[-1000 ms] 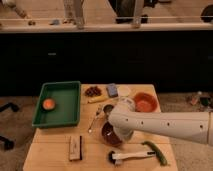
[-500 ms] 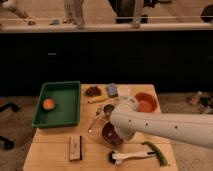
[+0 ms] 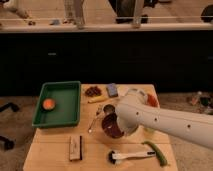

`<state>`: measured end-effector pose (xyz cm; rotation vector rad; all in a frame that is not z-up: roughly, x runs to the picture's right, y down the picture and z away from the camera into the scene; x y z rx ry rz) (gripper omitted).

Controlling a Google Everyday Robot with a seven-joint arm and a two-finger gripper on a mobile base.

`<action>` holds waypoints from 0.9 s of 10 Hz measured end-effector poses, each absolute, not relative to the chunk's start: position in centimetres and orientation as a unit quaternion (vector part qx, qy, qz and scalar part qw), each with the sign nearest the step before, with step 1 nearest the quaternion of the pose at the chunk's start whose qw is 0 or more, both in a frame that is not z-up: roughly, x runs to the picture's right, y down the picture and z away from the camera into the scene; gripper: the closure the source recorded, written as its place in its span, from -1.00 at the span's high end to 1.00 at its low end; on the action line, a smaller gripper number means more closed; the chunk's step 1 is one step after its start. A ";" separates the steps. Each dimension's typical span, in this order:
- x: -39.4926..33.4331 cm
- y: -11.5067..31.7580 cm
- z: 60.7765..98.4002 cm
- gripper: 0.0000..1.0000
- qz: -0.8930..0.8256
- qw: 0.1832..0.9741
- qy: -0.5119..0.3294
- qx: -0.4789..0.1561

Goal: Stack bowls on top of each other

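The dark maroon-brown bowl (image 3: pixel 111 126) is held up above the wooden table (image 3: pixel 50 150), just right of its middle. My gripper (image 3: pixel 121 121) is at the end of the white arm that reaches in from the right. It is right at this bowl's right rim, and the arm's bulky end hides it. The orange-red bowl (image 3: pixel 152 100) lies behind the arm, with only a sliver of its rim showing at the right.
A green tray (image 3: pixel 64 114) holding an orange object (image 3: pixel 48 104) stands at the left. Around the bowl are a small metal cup (image 3: pixel 108 108), a spoon (image 3: pixel 94 123), a yellow item (image 3: pixel 97 99), a dark snack (image 3: pixel 93 91) and a blue-grey item (image 3: pixel 112 89). In front are a wooden block (image 3: pixel 76 148), a white-handled brush (image 3: pixel 128 156) and a green vegetable (image 3: pixel 156 152).
The arm's end has shifted slightly back and up, covering more of the orange-red bowl. The maroon-brown bowl is a little higher up in the view.
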<state>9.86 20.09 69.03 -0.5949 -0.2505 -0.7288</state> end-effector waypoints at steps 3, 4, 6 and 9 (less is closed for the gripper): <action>9.6 17.6 68.5 -1.00 -0.333 0.895 -0.124 -0.270; 9.6 16.2 68.2 -1.00 -0.324 0.900 -0.123 -0.263; 9.7 14.5 68.0 -1.00 -0.311 0.908 -0.121 -0.254; 9.8 11.9 68.2 -1.00 -0.289 0.919 -0.114 -0.244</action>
